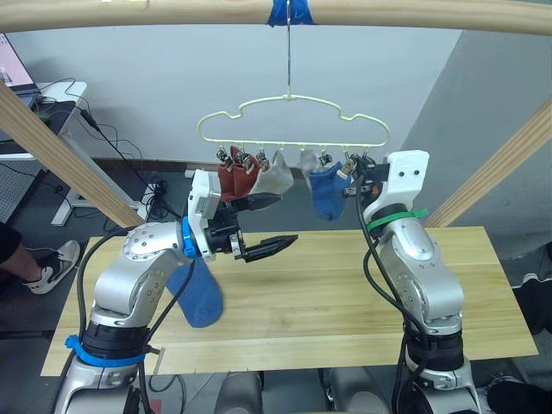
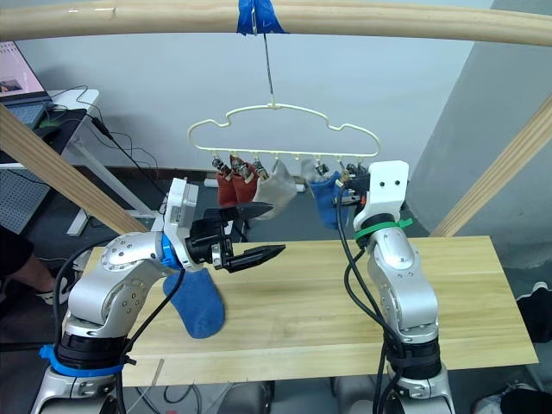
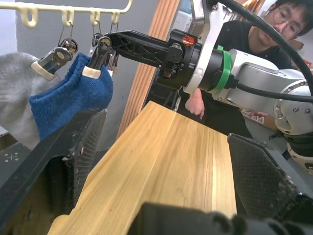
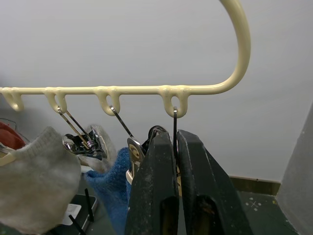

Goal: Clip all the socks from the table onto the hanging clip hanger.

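Pale-yellow wire forms the clip hanger (image 1: 293, 121), which hangs by its metal hook from a wooden rail (image 1: 276, 19) wrapped at that spot with blue tape (image 1: 288, 11). Five socks hang from its row of silver clips: two rust red socks (image 1: 236, 178) at the robot's left, two light grey socks (image 1: 274, 175) in the middle, and one blue sock (image 1: 326, 191) toward the right. A second blue sock (image 1: 195, 291) lies on the table (image 1: 345, 285), at its left part, just beneath the left arm.

Left gripper (image 1: 266, 224) hovers above the table, below the red and grey socks, fingers spread wide and holding nothing.

Right gripper (image 4: 176, 161) is raised to the hanger's right end. Its fingers are pressed together on the end clip (image 4: 155, 134), apparently squeezing it, though the clip is largely hidden between them. The hung blue sock is just beside it.

A person (image 3: 234, 63) in dark clothing stands beyond the right end of the table.
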Action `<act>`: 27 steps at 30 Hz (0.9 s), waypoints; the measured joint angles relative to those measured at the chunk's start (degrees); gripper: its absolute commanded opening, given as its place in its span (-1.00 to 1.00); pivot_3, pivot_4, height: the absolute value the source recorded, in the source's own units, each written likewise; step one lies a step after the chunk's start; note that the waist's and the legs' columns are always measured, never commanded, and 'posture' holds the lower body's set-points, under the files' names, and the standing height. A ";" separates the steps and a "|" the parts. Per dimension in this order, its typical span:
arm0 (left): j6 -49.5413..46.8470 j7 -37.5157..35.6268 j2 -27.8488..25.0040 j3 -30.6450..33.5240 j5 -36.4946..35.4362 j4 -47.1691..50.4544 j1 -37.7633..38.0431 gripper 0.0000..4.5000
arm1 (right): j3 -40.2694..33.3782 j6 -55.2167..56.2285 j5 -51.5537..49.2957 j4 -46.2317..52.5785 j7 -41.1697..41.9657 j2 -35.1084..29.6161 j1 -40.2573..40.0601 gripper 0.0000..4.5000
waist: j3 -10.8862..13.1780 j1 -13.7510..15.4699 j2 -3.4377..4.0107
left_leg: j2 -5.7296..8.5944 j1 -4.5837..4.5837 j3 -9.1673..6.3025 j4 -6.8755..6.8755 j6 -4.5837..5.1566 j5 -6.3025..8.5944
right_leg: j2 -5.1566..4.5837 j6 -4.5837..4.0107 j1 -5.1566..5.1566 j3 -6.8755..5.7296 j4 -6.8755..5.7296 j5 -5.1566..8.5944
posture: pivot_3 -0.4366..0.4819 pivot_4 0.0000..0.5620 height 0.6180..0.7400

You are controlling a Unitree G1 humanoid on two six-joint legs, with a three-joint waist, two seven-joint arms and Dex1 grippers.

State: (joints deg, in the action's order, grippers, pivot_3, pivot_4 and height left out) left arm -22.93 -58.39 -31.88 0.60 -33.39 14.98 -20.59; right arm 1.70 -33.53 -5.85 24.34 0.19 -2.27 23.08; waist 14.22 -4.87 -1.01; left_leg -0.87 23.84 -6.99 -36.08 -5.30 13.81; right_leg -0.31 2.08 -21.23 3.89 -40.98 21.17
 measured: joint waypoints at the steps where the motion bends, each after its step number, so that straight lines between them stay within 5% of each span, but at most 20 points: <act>1: 0.06 -0.07 0.00 -0.06 0.03 -0.10 0.00 1.00 | -0.11 -0.23 -0.12 0.08 0.52 -0.31 0.00 -0.99 | 0.00 0.00 0.00 | 0.00 0.00 0.00 0.00 0.00 0.00 | 0.00 0.00 0.00 0.00 0.00 0.00 | -0.14 -0.14 1.00; 10: -0.81 0.08 -0.50 -0.19 0.51 -1.67 0.83 1.00 | -2.51 -5.50 -4.58 2.53 7.24 -7.26 0.31 -0.99 | 0.00 0.03 0.00 | 0.01 0.00 -0.01 -0.01 0.01 0.00 | 0.00 0.00 0.01 -0.01 0.00 0.00 | -0.18 -0.14 1.00; 17: -0.82 -0.31 -0.65 -0.57 1.21 -2.12 1.49 1.00 | -3.33 -11.04 -7.77 2.36 15.94 -19.39 4.07 -0.99 | 0.00 0.04 0.00 | 0.04 0.00 0.00 -0.04 0.02 0.01 | -0.02 0.00 0.03 -0.02 0.01 0.00 | -0.19 -0.13 1.00; 27: -3.38 3.88 -2.35 -0.04 3.60 -5.55 4.20 1.00 | -9.85 -23.17 -17.75 2.09 19.83 -21.77 8.62 -0.99 | 0.01 -0.07 -0.01 | 0.03 -0.01 0.01 -0.03 0.02 0.01 | -0.02 0.00 0.03 0.01 0.02 0.00 | -0.23 -0.10 1.00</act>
State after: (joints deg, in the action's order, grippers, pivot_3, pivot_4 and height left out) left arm -26.31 -54.51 -34.23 0.56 -29.79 9.43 -16.40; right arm -8.15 -56.69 -23.59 26.43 20.01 -24.04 31.69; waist 14.23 -4.94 -1.02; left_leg -0.84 23.84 -6.98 -36.11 -5.27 13.82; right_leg -0.33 2.08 -21.20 3.90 -40.96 21.17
